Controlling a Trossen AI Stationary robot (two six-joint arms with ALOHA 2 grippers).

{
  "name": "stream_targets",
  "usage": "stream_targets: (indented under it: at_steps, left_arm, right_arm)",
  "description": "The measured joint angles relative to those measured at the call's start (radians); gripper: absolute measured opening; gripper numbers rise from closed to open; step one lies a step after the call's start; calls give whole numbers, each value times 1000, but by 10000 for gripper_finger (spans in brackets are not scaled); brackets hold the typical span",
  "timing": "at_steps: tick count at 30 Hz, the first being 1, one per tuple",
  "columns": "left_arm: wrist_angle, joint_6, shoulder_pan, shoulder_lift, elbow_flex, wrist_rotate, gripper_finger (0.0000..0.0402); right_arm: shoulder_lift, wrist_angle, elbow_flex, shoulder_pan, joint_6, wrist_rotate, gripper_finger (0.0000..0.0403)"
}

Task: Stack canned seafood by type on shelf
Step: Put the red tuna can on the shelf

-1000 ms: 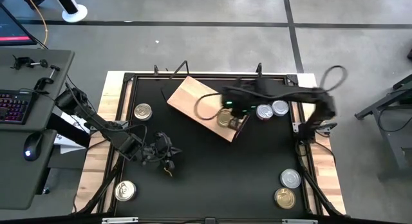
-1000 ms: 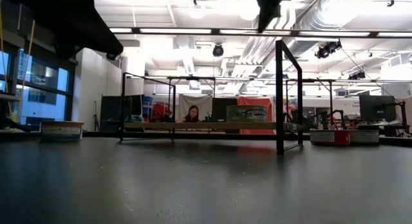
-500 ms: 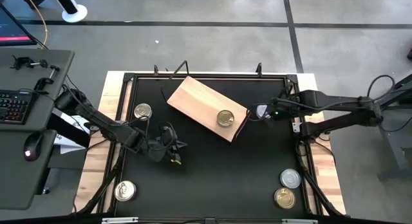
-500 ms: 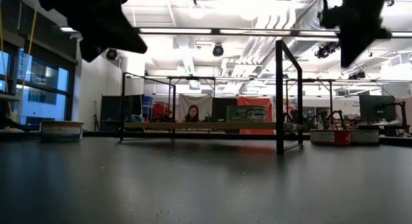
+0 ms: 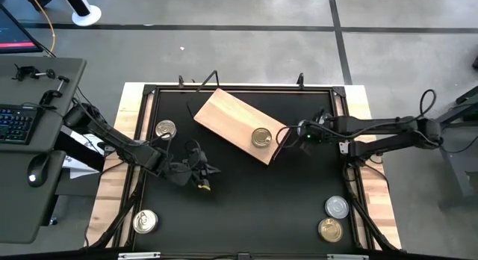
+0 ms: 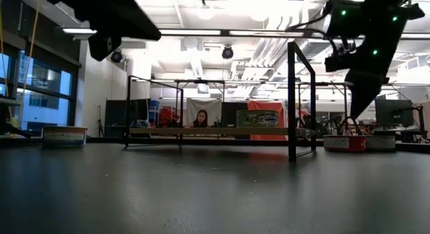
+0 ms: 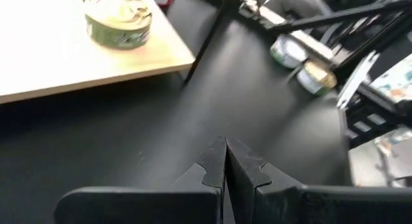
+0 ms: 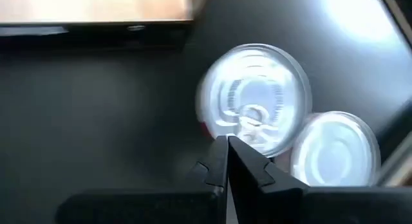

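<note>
While both tools sit closed and empty, only one gold tin (image 5: 261, 137) rests on the shelf (image 5: 228, 118), near its darker end. The right tool (image 8: 226, 161) hangs over two silver tins (image 8: 254, 98), which lie side by side on the desk (image 5: 246, 200) just off that end. The left tool (image 5: 203, 178) waits over the desk's left half. Other tins are scattered: a gold one (image 5: 166, 129) by the left edge, one (image 5: 145, 221) at the near-left corner, and a silver (image 5: 337, 208) and a gold one (image 5: 330, 229) together at the near-right corner.

The tins look stiff, smooth and probably light but slippery; their lids offer no hold. A grip across the side wall, fingers straddling the tin, should hold best. The two touching silver tins leave little room for a finger between them.
</note>
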State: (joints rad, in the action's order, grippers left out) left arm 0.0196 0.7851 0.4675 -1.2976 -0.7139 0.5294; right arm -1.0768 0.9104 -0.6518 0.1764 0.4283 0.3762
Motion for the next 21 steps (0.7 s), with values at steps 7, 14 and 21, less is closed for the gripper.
stream_targets:
  at_steps: [7,14,21]
  left_arm:
    - [133,-94,0,0,0,0,0]
    - [159,-124,3,0,0,0,0]
    - [158,-125,18,0,0,0,0]
  right_arm:
    - [-84,-102,0,71,-58,-24,0]
    - [-155,-152,0,105,-210,-46,0]
    - [-209,-168,0,105,-266,-60,0]
